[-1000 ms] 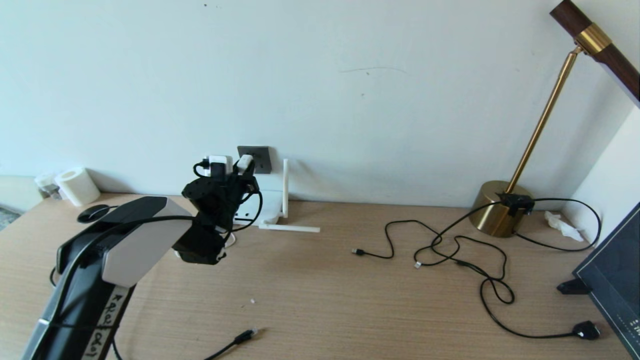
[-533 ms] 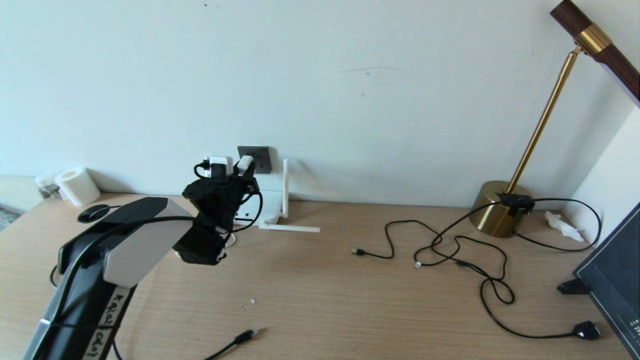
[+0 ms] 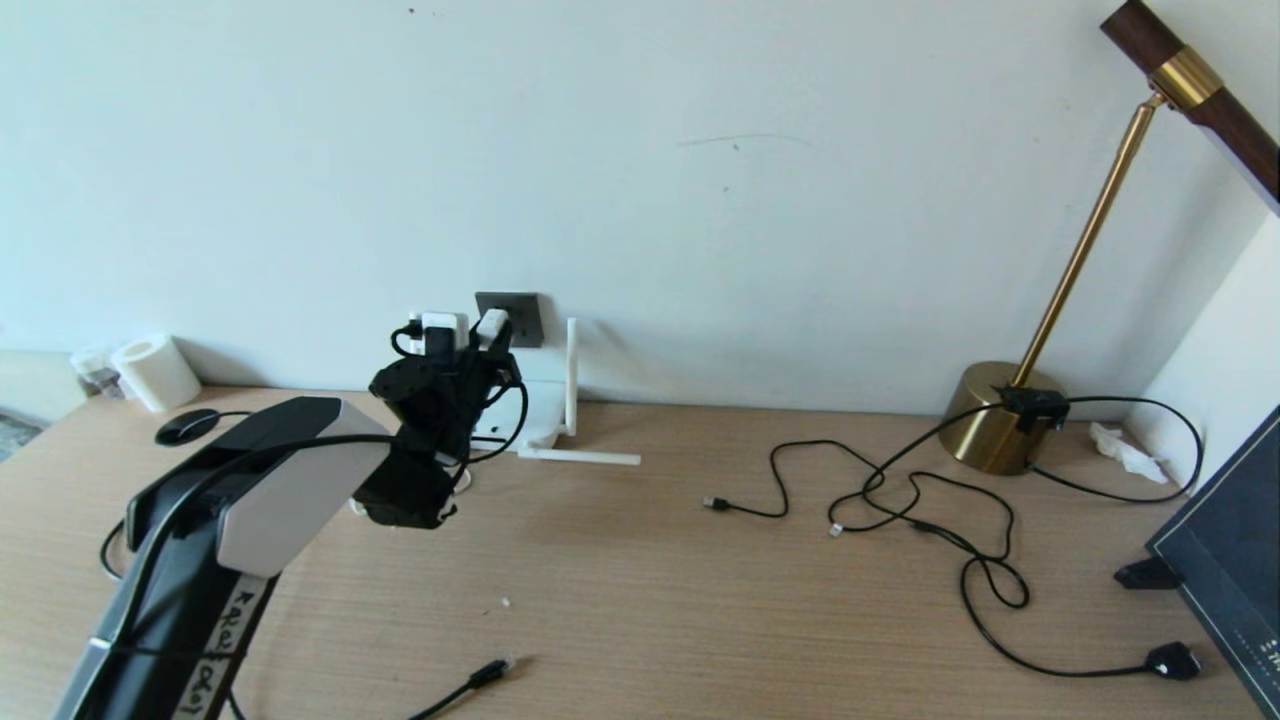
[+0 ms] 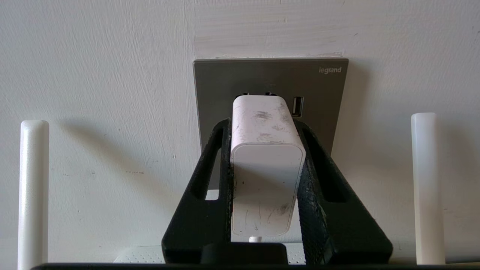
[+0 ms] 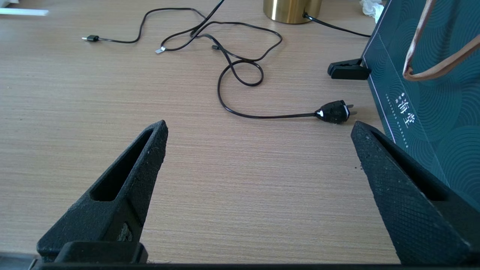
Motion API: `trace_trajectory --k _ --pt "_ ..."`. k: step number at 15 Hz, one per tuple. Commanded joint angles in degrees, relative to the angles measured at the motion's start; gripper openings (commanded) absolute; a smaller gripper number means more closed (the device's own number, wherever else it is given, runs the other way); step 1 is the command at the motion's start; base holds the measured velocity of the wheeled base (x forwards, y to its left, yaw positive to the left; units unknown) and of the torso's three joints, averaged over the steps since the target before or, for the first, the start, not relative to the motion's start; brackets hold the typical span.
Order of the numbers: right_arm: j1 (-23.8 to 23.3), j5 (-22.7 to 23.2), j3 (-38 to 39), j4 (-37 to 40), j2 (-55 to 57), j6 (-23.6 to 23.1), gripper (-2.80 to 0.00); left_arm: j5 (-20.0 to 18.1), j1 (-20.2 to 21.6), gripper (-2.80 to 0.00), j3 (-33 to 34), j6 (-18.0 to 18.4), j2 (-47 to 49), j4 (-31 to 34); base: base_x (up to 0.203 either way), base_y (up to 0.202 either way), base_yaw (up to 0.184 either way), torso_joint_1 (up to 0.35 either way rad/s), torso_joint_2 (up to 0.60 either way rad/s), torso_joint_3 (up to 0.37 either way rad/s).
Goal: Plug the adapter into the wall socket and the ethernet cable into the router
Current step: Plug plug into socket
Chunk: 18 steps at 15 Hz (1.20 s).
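Observation:
My left gripper [image 4: 262, 123] is shut on the white adapter [image 4: 266, 165], one black finger on each side. The adapter's far end is right at the dark grey wall socket [image 4: 225, 78]. Its pins are hidden, so I cannot tell whether they are in. In the head view the adapter [image 3: 490, 327] meets the socket [image 3: 522, 312] above the white router [image 3: 540, 405]. One router antenna [image 3: 571, 375] stands upright and another lies flat. The ethernet cable [image 3: 488, 672] lies near the table's front edge with its plug free. My right gripper [image 5: 258, 127] hangs open over bare table.
Thin black cables [image 3: 900, 490] sprawl at centre right, ending in a black two-pin plug [image 3: 1172, 660]. A brass lamp base [image 3: 995, 415] stands at the back right. A dark teal box [image 3: 1230, 560] fills the right edge. A paper roll [image 3: 155, 372] stands at the back left.
My left forearm has shifted very slightly. The adapter stays at the socket in the same grip. The right gripper is not in the earlier frames.

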Motion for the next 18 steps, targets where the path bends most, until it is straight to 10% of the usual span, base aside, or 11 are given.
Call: trace_trajectory --k 1,18 --pt "0.0 0.0 0.0 0.1 0.0 -0.1 0.0 0.0 0.1 -2.8 -0.2 0.0 0.2 -0.4 0.0 0.0 0.0 0.0 0.0 0.0" --pt "0.0 0.0 0.0 0.1 0.0 0.0 0.0 0.0 0.1 -2.8 -3.2 -0.2 1.2 1.0 0.0 0.0 0.0 0.0 0.0 0.0"
